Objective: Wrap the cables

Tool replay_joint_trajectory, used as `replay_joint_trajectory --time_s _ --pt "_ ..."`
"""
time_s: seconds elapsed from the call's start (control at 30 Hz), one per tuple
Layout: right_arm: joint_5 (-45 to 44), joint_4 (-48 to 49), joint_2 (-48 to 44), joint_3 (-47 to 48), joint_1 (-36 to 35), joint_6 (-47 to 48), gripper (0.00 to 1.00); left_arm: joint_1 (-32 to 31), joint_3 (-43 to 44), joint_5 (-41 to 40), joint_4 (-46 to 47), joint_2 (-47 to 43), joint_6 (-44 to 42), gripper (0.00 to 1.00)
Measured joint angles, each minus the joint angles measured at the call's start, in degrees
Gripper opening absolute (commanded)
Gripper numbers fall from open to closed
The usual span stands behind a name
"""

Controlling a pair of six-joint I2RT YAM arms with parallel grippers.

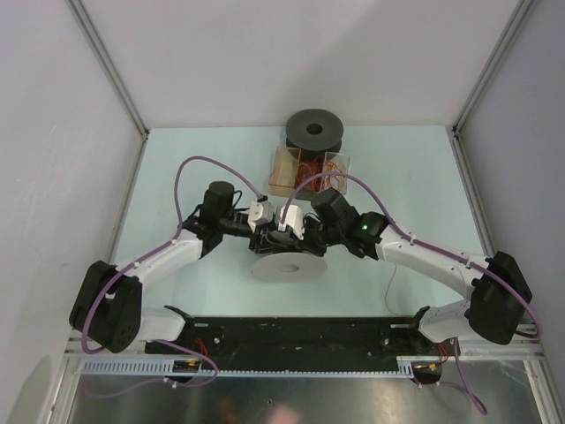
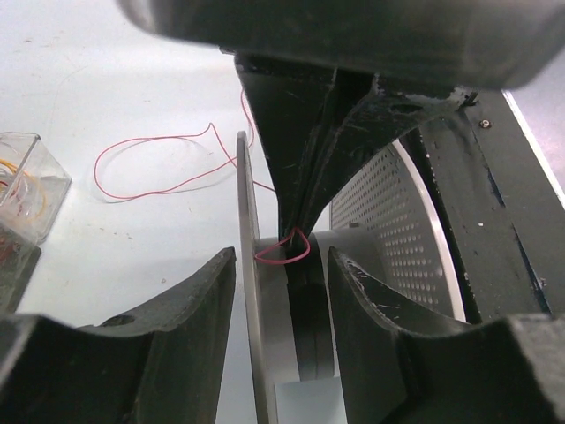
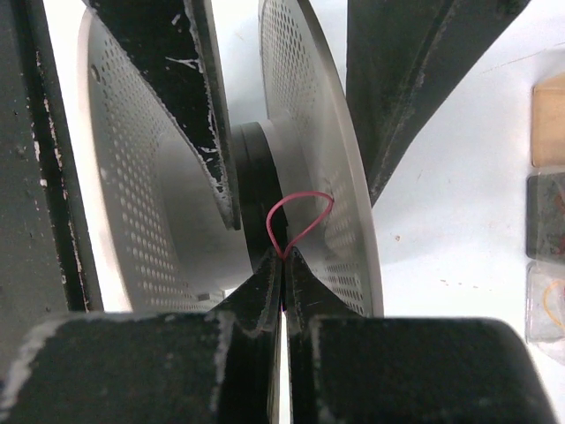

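The cable is a very thin reddish-pink wire. It lies in loose curves on the table (image 2: 150, 168), and a small loop of it (image 3: 300, 216) sits at the hub of a white perforated spool (image 1: 289, 266). My right gripper (image 3: 282, 258) is shut on the base of that loop between the spool's flanges; it also shows from above (image 1: 287, 240). My left gripper (image 2: 282, 265) is open, with one finger (image 2: 190, 327) outside a flange and the other (image 2: 371, 327) between the flanges at the hub. From above it (image 1: 263, 237) meets the right gripper over the tilted spool.
A black spool (image 1: 314, 132) stands at the back centre. A clear compartment box (image 1: 309, 172) with orange-red wire pieces is in front of it, and its corner shows in the left wrist view (image 2: 26, 190). A black rail (image 1: 291, 334) runs along the near edge. A thin pale strand (image 1: 387, 291) lies at right.
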State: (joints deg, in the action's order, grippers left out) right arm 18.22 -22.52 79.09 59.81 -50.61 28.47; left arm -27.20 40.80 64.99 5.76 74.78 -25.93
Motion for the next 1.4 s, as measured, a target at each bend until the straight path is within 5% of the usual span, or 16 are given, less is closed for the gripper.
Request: replay_joint_trajectory --time_s 0.2,0.53,0.73,0.97,1.17,1.4 --pt "0.02 0.02 0.02 0.00 0.00 -0.46 0.00 -0.04 0.57 0.20 1.29 0.68 1.92 0.55" --pt "-0.24 0.39 0.13 0.04 0.02 -1.36 0.00 -0.22 0.59 0.15 2.80 0.72 4.59 0.30" --pt "-0.83 0.72 0.13 0.07 0.09 -1.97 0.00 -0.22 0.59 -0.48 3.28 0.70 4.48 0.05" --pt "-2.16 0.92 0.13 0.07 0.11 -3.06 0.00 -0.26 0.59 -2.01 3.28 0.48 4.52 0.00" --pt "-2.97 0.31 -0.48 0.09 0.35 -3.63 0.31 -0.44 0.50 -4.28 3.08 -0.26 4.44 0.00" --pt "-4.37 -3.17 -5.27 0.09 1.05 -4.02 0.46 -0.37 0.13 -6.10 2.64 -1.99 3.23 0.00"
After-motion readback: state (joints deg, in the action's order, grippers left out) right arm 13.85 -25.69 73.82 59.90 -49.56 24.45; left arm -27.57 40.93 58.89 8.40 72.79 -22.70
